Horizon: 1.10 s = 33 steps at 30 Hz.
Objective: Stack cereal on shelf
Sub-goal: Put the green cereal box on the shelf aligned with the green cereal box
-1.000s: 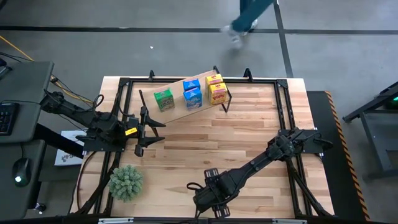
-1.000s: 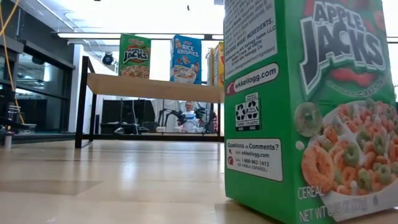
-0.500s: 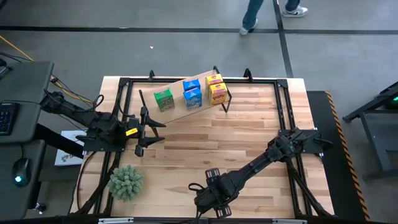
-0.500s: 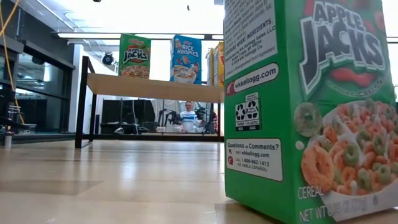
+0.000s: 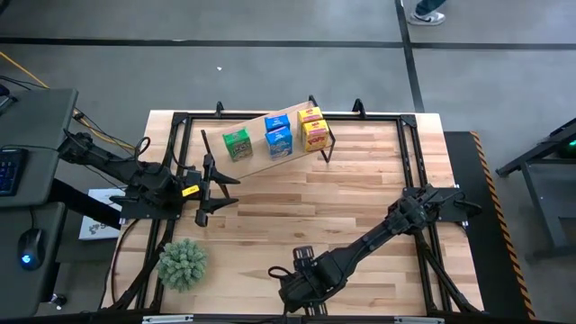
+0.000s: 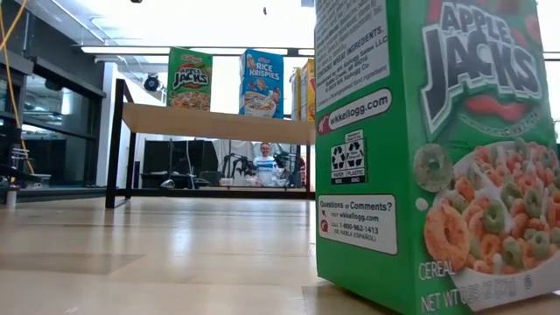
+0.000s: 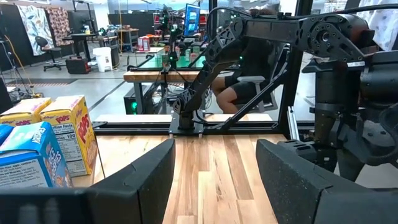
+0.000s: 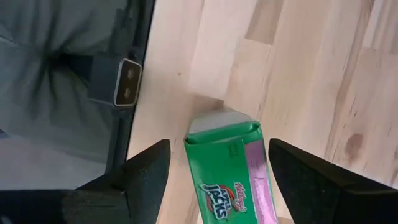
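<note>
- The right claw (image 8: pixel 214 186) is at the near edge of the tabletop (image 5: pixel 360 193), spread wide with one finger on each side of a green Apple Jacks cereal box (image 8: pixel 227 171). It is not squeezing the box yet.
- That green box (image 6: pixel 437 149) stands upright on the wood, close to the near edge.
- The left claw (image 5: pixel 209 190) waits by the left edge, let go and holding nothing.
- The light wooden shelf on thin black legs (image 5: pixel 256 155) is near the far edge. It already holds a green box (image 5: pixel 237 143), a blue box (image 5: pixel 278 135) and yellow boxes (image 5: pixel 312 128).
- I think the step now is picking up the green box by the near edge.
- Next the right claw needs to pinch the box and lift it straight up. Then it must carry it across to an open spot on the shelf.
</note>
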Each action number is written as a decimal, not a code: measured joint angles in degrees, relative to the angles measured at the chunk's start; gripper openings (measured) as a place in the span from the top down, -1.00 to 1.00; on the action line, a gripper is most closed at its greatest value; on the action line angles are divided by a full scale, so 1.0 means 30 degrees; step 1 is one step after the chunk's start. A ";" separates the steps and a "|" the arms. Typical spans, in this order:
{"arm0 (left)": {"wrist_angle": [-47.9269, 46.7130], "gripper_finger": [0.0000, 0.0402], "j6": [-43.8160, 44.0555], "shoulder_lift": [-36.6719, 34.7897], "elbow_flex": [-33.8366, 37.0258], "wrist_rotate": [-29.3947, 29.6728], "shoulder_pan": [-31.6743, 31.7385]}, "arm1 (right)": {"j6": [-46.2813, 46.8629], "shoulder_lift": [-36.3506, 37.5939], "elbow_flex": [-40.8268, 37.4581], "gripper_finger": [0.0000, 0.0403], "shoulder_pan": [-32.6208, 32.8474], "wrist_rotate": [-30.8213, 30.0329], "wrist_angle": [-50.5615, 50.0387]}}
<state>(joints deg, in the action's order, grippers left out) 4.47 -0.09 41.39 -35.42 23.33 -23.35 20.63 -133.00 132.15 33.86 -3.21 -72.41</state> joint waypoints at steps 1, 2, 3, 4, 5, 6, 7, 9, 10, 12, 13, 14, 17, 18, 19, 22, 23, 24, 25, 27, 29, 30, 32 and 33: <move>0.0006 -0.06 -0.0001 -0.0006 -0.0006 0.0000 0.0000 | -0.0005 -0.0003 0.0003 -0.32 0.0016 0.0003 0.0084; 0.0003 -0.06 0.0005 0.0000 -0.0004 0.0000 0.0007 | -0.0032 -0.0003 0.0003 -0.32 0.0016 0.0003 0.0093; 0.0000 -0.06 0.0005 0.0000 -0.0001 0.0000 0.0000 | -0.0033 -0.0003 0.0003 -0.32 0.0016 0.0003 0.0070; 0.0000 -0.06 -0.0002 0.0000 -0.0007 0.0000 0.0000 | -0.0053 -0.0003 0.0003 -0.32 0.0016 -0.0004 0.0067; 0.0000 -0.06 -0.0002 0.0000 -0.0002 0.0000 0.0005 | -0.0344 -0.0003 0.0003 -0.32 0.0016 -0.0035 0.0055; 0.0000 -0.06 0.0005 0.0000 -0.0004 0.0000 0.0007 | -0.0778 -0.0003 0.0003 -0.32 0.0016 -0.0068 -0.0013; 0.0000 -0.06 0.0002 0.0000 -0.0005 0.0002 0.0002 | -0.1126 -0.0003 0.0003 -0.32 0.0012 -0.0070 -0.0151; 0.0000 -0.06 -0.0008 0.0000 -0.0003 0.0000 0.0003 | -0.1243 -0.0003 0.0003 -0.32 -0.0035 -0.0072 -0.0232; 0.0000 -0.06 -0.0002 0.0000 -0.0001 0.0000 0.0000 | -0.1228 -0.0003 0.0003 -0.32 -0.0035 -0.0077 -0.0262; 0.0000 -0.06 0.0005 0.0000 -0.0007 0.0000 0.0007 | -0.1241 -0.0003 0.0010 -0.32 -0.0035 -0.0077 -0.0547; -0.0007 -0.06 -0.0002 0.0000 -0.0007 0.0000 0.0000 | -0.1255 -0.0003 0.0010 -0.32 -0.0035 -0.0089 -0.0700; -0.0007 -0.06 -0.0008 0.0000 -0.0007 0.0000 0.0001 | -0.1244 -0.0003 0.0010 -0.32 -0.0035 -0.0208 -0.0796; -0.0010 -0.06 -0.0005 0.0000 -0.0007 0.0000 0.0003 | -0.0918 -0.0036 0.0010 -0.32 -0.0035 -0.0619 -0.1380; -0.0022 -0.06 -0.0009 -0.0001 -0.0006 0.0000 0.0006 | -0.0896 -0.0063 0.0010 -0.32 -0.0035 -0.0751 -0.1672; -0.0040 -0.06 -0.0009 -0.0001 0.0000 0.0000 0.0006 | -0.0889 -0.0124 0.0013 -0.32 -0.0035 -0.0763 -0.1944; -0.0124 -0.06 -0.0002 0.0000 -0.0002 0.0002 0.0002 | -0.0853 -0.0404 0.0017 -0.32 -0.0035 -0.0661 -0.2356; -0.0112 -0.06 -0.0002 -0.0007 -0.0005 0.0000 0.0003 | -0.0892 -0.0521 0.0017 -0.32 -0.0035 -0.0500 -0.2349; -0.0113 -0.06 -0.0009 -0.0007 -0.0007 0.0004 0.0007 | -0.0888 -0.0609 0.0017 -0.32 -0.0035 -0.0364 -0.2337; -0.0129 -0.06 -0.0002 -0.0007 -0.0005 0.0002 0.0002 | -0.0884 -0.0694 0.0017 -0.32 -0.0035 -0.0354 -0.2337; -0.0109 -0.06 -0.0002 -0.0007 -0.0007 0.0007 0.0007 | -0.0873 -0.0780 0.0017 -0.32 -0.0035 -0.0291 -0.2277; -0.0117 -0.06 -0.0002 -0.0007 -0.0007 0.0001 0.0000 | -0.0749 -0.0838 0.0017 -0.32 -0.0035 -0.0267 -0.2161; -0.0109 -0.06 0.0005 -0.0007 -0.0002 0.0006 0.0006 | -0.0582 -0.0848 0.0017 -0.32 -0.0035 -0.0259 -0.2109; -0.0120 -0.06 -0.0002 -0.0007 -0.0004 0.0004 0.0000 | 0.0007 -0.0848 0.0017 -0.32 -0.0035 -0.0242 -0.1943; -0.0114 -0.06 -0.0002 -0.0007 -0.0003 0.0003 0.0007 | 0.0114 -0.0848 0.0017 -0.32 -0.0035 -0.0198 -0.1930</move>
<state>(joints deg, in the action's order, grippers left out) 4.13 -0.10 41.36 -35.43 23.34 -23.33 20.97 -135.55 132.20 33.76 -3.80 -78.19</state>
